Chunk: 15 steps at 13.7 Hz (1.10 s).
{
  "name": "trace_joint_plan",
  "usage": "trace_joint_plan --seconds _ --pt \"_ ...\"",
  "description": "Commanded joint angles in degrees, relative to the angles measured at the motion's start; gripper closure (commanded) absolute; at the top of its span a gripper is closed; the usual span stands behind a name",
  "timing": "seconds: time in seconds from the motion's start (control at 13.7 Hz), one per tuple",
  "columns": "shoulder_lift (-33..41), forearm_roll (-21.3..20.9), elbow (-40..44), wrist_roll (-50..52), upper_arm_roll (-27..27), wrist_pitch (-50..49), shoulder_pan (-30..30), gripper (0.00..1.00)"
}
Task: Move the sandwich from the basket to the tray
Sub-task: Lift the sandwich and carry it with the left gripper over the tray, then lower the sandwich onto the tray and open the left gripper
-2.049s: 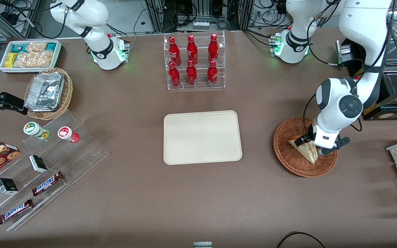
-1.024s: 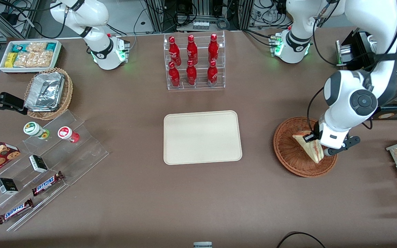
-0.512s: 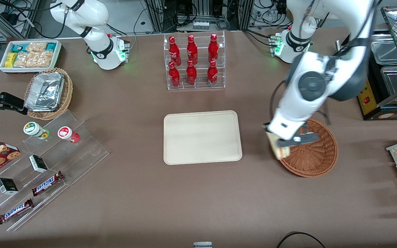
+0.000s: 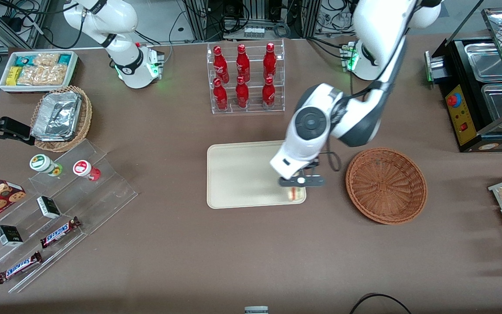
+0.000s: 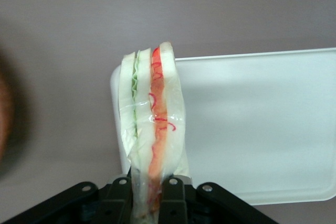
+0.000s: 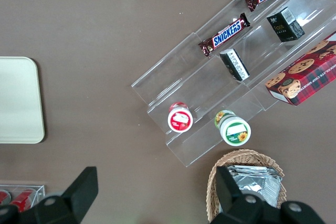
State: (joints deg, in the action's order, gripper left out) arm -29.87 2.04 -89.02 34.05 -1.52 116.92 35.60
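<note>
Over the tray's [image 4: 242,174] five-o'clock corner, gripper [image 4: 295,185] was clamped on sandwich [image 5: 152,129]; advisable: shift inward toward ten o'clock, lower, then release

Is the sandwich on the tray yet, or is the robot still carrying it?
Not yet. Done: the sandwich is out of the basket, which now holds nothing. In hand: the gripper is shut on the sandwich, hanging above the corner of the tray nearest the basket. Left: lower it onto the tray and let go.
</note>
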Motion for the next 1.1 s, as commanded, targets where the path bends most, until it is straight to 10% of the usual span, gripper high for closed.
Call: trace_joint_plan --seconds 0.0,0.66,0.73,0.88,1.02 --pt "-4.4 0.7 2.9 1.7 0.7 2.7 4.3 1.0" --pt "-12.2 0.1 3.0 3.7 0.7 11.0 10.6 1.0" --pt "-12.2 0.1 2.9 3.7 0.7 11.0 11.0 0.81" --pt "-12.0 0.0 2.9 3.7 0.8 10.7 11.2 0.04" --pt "-11.4 0.0 2.9 3.8 0.9 10.0 11.2 0.01"
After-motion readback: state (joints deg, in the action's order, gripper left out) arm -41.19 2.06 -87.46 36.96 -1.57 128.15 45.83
